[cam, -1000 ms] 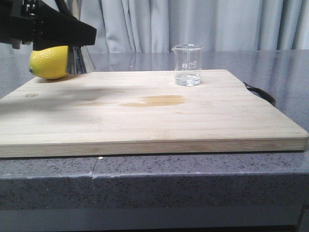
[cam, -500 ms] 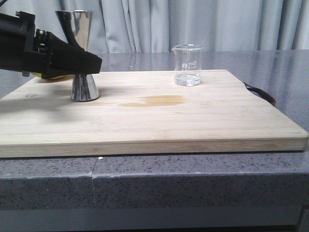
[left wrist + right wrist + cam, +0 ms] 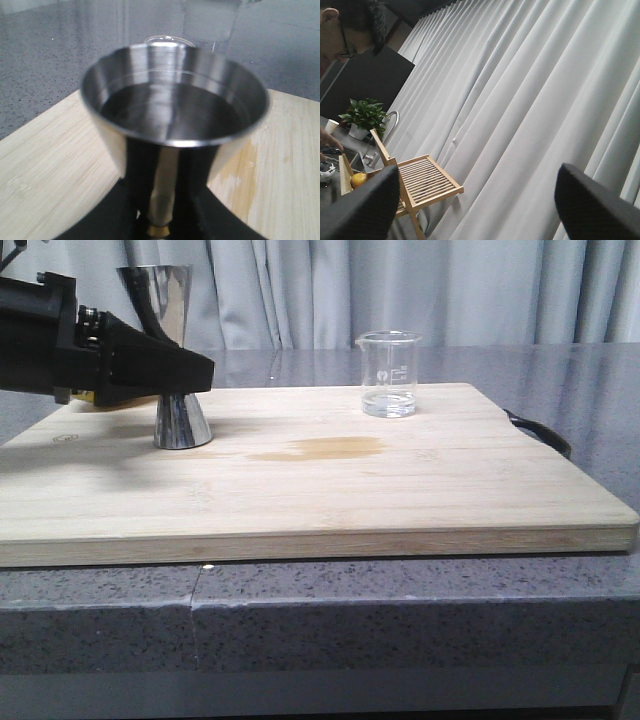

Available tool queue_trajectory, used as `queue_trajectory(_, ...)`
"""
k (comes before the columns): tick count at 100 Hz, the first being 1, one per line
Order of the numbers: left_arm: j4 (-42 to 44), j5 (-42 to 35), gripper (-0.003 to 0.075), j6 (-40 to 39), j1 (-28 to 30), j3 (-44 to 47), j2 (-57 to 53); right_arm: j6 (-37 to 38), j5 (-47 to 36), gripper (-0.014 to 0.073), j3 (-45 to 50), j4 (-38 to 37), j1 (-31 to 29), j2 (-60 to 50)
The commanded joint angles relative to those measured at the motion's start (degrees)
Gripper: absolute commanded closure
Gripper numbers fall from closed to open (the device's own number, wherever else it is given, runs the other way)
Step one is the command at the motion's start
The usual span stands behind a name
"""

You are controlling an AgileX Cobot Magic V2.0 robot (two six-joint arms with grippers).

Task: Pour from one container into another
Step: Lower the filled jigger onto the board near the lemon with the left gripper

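— Moved? Steel jigger (image 3: 170, 355), clamped at its waist by the left end effector (image 3: 165, 368), shifted slightly right on the bamboo cutting board (image 3: 330, 495).
— Surroundings?
— Glass beaker (image 3: 389, 374) well apart; brown stain (image 3: 320, 448) between; right end effector (image 3: 475, 210) spread wide toward curtains (image 3: 520, 100).

The left gripper (image 3: 165, 368) is matte black and blocky, with small silver screws. The right gripper (image 3: 477, 202) has dark, finely textured fingers (image 3: 590, 205).

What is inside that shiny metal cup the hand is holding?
The steel jigger shows only bare, dark reflective metal in its top bowl; no clear liquid. Its lower bowl faces down on the cutting board, hidden.
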Motion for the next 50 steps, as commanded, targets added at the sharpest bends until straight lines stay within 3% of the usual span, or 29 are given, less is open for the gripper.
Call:
queue_trajectory(1,-2.54,2.28,0.0739,-0.12,0.05,-1.06,-1.41,0.09,-0.60,0.0021,-1.86,2.85,-0.13,-1.63)
queue_trajectory(26,-2.54,2.77,0.0706,-0.12,0.05,-1.06,-1.41,0.09,-0.39,0.0021,-1.86,2.85,-0.13,-1.63)
queue_trajectory(50,-2.54,4.03,0.0412,-0.12,0.05,-1.06,-1.41,0.09,-0.39,0.0021,-1.86,2.85,-0.13,-1.63)
